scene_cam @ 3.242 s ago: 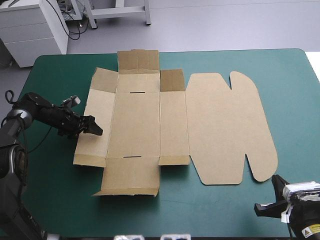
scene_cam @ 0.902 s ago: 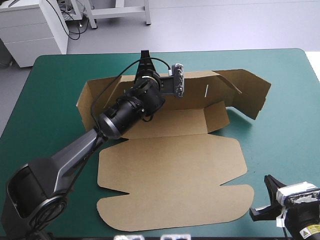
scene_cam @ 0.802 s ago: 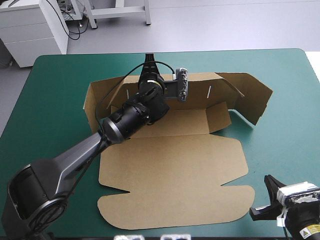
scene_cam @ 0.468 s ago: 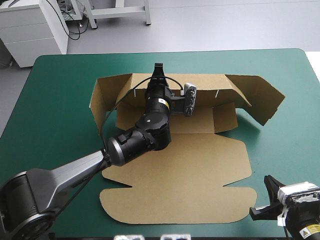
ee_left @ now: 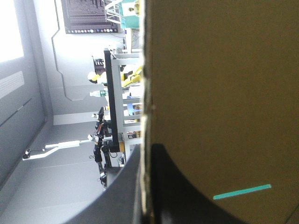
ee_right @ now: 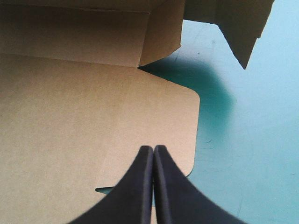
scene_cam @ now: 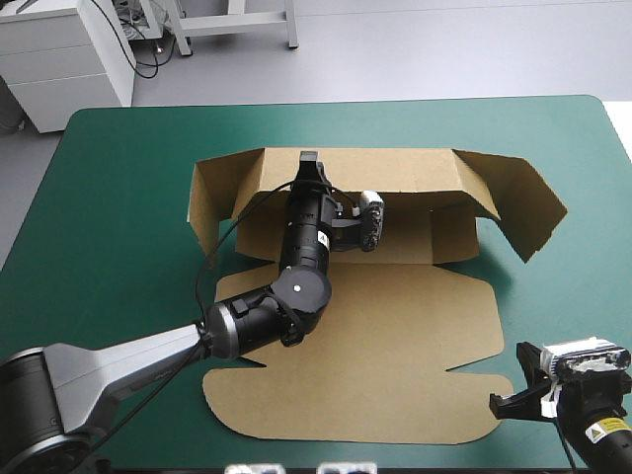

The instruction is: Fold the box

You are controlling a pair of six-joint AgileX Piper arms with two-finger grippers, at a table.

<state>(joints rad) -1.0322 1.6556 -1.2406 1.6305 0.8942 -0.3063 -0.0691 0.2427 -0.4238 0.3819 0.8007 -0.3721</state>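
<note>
High view: teal-green cover; mid-table, brown box, lid flat nearside, far wall now steeper than just before, so walls are forming; left gripper pinches its rim; right gripper closed, empty, beside the lid's near corner.

Your left arm runs from a grey link into glossy black rounded joints, and your right arm is black with a yellow label and fin-shaped black fingers.

Box at table ctr, lid flat nearside, L gripper on far wall, R gripper off near-right corner
</note>
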